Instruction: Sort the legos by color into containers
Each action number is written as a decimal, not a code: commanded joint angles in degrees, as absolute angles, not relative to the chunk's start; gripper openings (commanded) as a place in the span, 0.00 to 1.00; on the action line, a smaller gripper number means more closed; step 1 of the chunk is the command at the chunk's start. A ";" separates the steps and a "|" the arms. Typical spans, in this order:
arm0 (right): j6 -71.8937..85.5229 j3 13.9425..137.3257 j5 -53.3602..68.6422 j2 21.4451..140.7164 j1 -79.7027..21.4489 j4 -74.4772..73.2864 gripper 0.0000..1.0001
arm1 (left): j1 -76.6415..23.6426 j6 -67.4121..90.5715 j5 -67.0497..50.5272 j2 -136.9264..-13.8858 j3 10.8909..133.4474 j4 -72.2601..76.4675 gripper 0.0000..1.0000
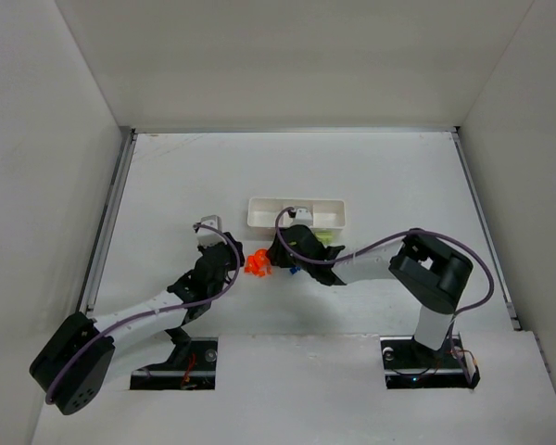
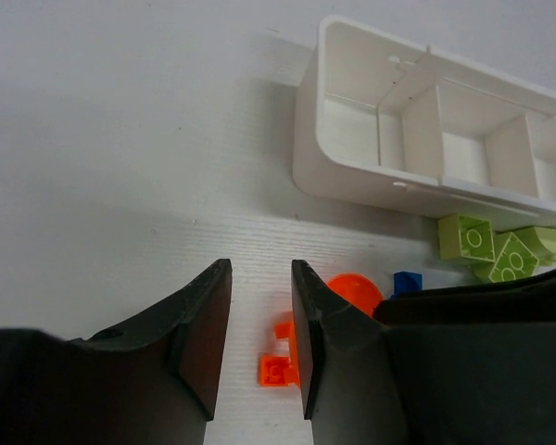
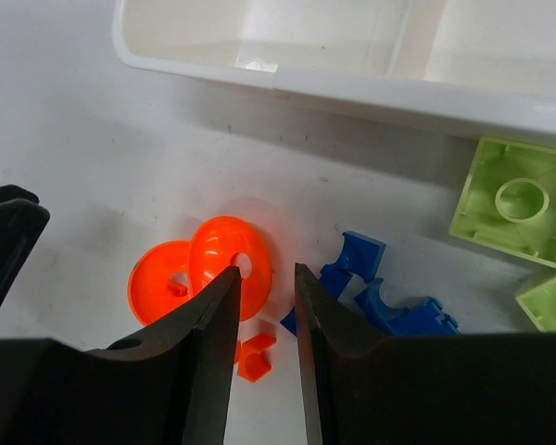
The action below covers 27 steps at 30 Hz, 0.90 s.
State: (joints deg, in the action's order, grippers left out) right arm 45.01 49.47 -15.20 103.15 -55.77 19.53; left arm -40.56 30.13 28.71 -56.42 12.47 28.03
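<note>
Legos [image 3: 208, 255], orange, lie loose near the tray [image 3: 352, 97]; the right gripper [image 3: 265, 278], narrowly parted and empty, may scatter them in closing.

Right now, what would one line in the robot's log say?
left claw open, empty | right claw open at orange discs | blue legos, green legos loose outside white tray

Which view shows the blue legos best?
Right wrist: the blue legos lie close and sharp, beside the right gripper. Left wrist shows one small blue lego, the rest hidden; top external shows only a blue speck.
</note>
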 commanded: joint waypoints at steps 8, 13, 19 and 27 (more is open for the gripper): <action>48.07 53.17 -12.92 106.52 -55.24 21.27 0.16 | -41.53 31.29 20.83 -56.51 14.50 29.27 0.37; 48.34 51.86 -14.24 104.77 -55.24 21.71 0.05 | -41.44 32.17 20.57 -56.69 15.29 26.81 0.37; 45.97 48.87 -18.45 97.58 -55.33 22.06 0.03 | -42.32 33.40 20.74 -53.71 15.73 20.05 0.34; 42.63 44.39 -21.62 85.27 -54.19 22.77 0.03 | -44.16 35.07 20.83 -54.66 19.77 12.05 0.34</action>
